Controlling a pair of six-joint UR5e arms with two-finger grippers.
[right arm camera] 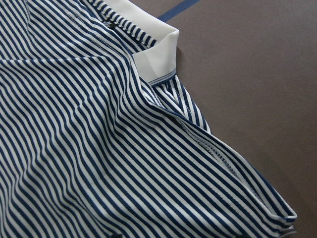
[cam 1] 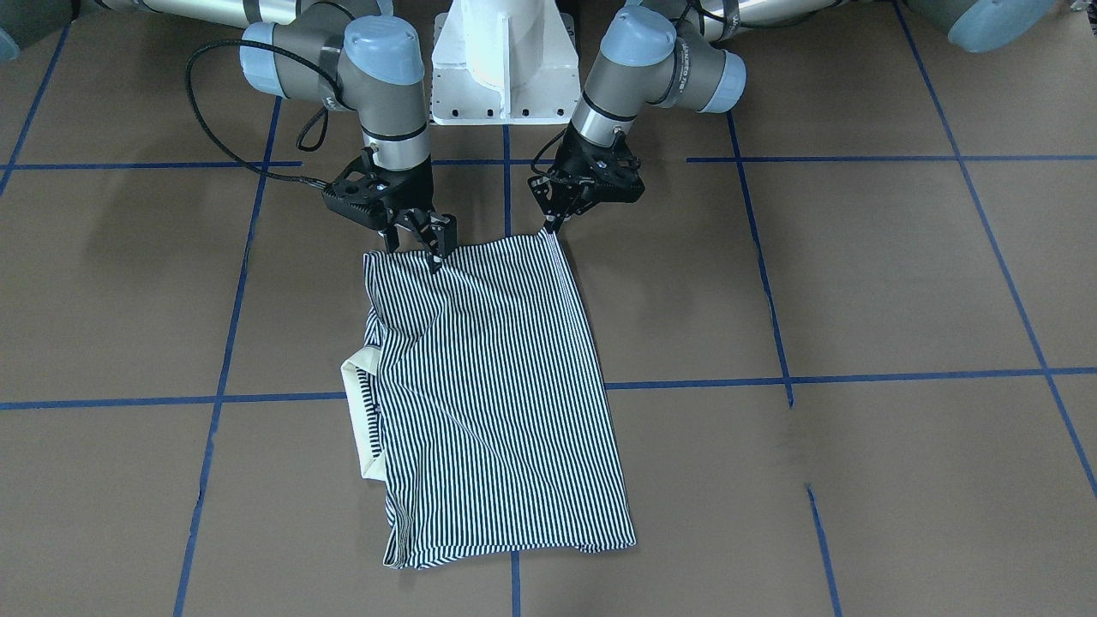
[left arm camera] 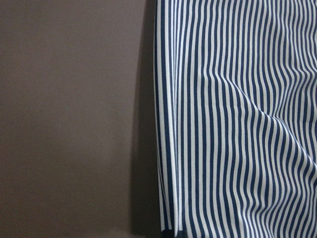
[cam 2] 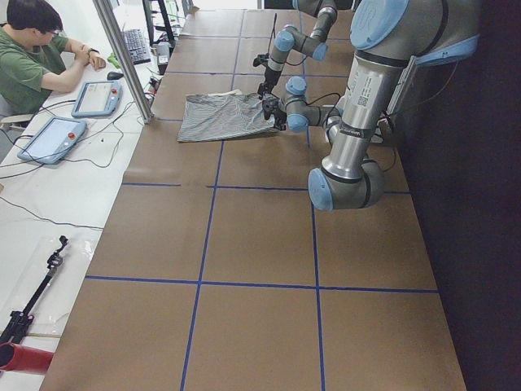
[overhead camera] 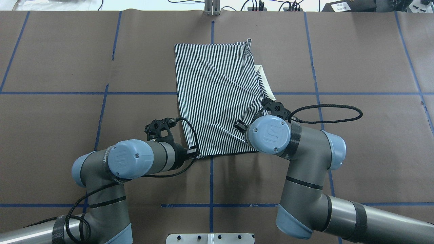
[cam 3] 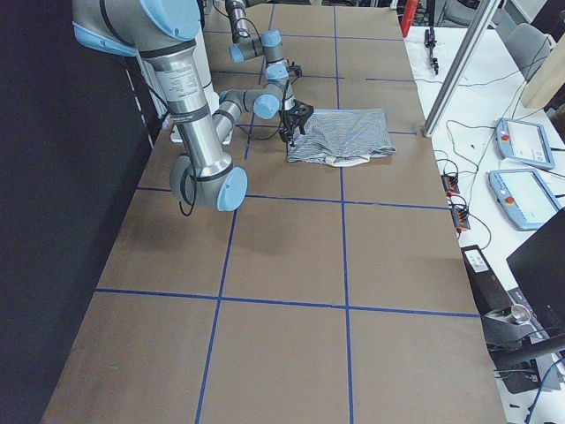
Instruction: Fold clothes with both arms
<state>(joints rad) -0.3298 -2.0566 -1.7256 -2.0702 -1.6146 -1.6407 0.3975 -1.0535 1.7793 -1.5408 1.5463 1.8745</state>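
The striped polo shirt [cam 1: 493,386] lies folded flat on the brown table, and its cream collar [cam 1: 360,403] peeks out at one side. My left gripper [cam 1: 548,227] is shut on the shirt's corner nearest the robot, which is slightly raised. At the other near corner my right gripper [cam 1: 417,248] hovers over the hem with its fingers spread apart, open. In the overhead view the shirt [overhead camera: 217,101] has the left gripper [overhead camera: 194,153] at its near left corner, and the right wrist covers the right gripper. Both wrist views show striped fabric [left arm camera: 237,124] and brown table, and the right one also shows the collar [right arm camera: 153,44].
Blue tape lines [cam 1: 506,171] cross the brown table cover [cam 1: 857,274]. The white pedestal base [cam 1: 501,60] stands between the arms. A person [cam 2: 32,57] sits at a side desk with teach pendants [cam 2: 53,138]. More pendants [cam 3: 521,141] lie past the table's far edge.
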